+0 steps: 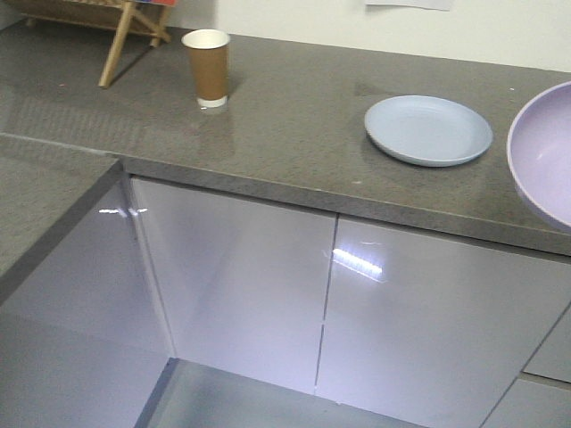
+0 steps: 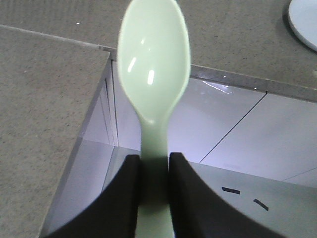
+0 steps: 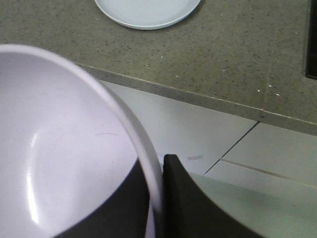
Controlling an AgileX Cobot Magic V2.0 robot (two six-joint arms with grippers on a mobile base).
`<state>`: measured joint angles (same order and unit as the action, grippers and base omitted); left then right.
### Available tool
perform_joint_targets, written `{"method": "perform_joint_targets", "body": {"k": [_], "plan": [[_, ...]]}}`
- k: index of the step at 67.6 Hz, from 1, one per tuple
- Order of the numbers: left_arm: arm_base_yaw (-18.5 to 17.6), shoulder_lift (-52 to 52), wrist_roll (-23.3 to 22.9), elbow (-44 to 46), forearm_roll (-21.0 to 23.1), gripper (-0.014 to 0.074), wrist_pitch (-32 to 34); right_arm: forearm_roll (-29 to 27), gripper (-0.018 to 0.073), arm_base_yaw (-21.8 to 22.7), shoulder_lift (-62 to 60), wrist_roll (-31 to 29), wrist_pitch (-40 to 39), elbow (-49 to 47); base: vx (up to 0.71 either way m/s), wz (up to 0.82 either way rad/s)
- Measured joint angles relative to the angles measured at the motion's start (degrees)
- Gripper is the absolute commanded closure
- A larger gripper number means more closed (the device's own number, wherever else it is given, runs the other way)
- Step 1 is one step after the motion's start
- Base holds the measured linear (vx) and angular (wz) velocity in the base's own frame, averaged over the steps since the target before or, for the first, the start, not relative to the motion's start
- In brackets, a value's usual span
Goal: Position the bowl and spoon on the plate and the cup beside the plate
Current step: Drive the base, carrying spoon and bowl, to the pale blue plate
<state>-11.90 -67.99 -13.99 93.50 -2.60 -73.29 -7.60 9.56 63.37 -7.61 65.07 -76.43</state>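
The left jaws are clamped on the handle of the spoon [image 2: 154, 64], held in the air in front of the cabinet doors [image 1: 268, 285]. The right jaws are clamped on the rim of the bowl [image 3: 64, 148], lifted near the edge of the surface [image 1: 294, 134]. The plate [image 1: 428, 130] lies on the surface, and the cup [image 1: 207, 69] stands upright well apart from it.

Setting: a kitchen with fitted units. Evidence: an L-shaped grey speckled stone-look worktop [image 1: 294, 134] runs along a plain white wall [image 1: 294, 22], with glossy handleless cabinet doors [image 1: 241, 285] directly under its edge and the legs of a wooden rack [image 1: 119, 45] at the back left. Tableware in view fits this: a paper cup [image 1: 207, 69] and a plate [image 1: 428, 130] stand on the worktop, and a bowl [image 1: 549, 152] and a spoon [image 2: 154, 64] are also seen.
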Motion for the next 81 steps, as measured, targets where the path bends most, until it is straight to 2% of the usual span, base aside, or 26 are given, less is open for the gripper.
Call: {"method": "perform_joint_targets", "body": {"k": [41,81], "plan": [[0.0,0.0,0.0,0.0,0.0,0.0603,0.0,0.0,0.0566,0.0,0.0,0.0,0.6,0.0,0.10,-0.29],[0.0,0.0,0.0,0.0,0.0,0.0603,0.0,0.0,0.0566,0.0,0.0,0.0,0.6,0.0,0.12,-0.10]]}}
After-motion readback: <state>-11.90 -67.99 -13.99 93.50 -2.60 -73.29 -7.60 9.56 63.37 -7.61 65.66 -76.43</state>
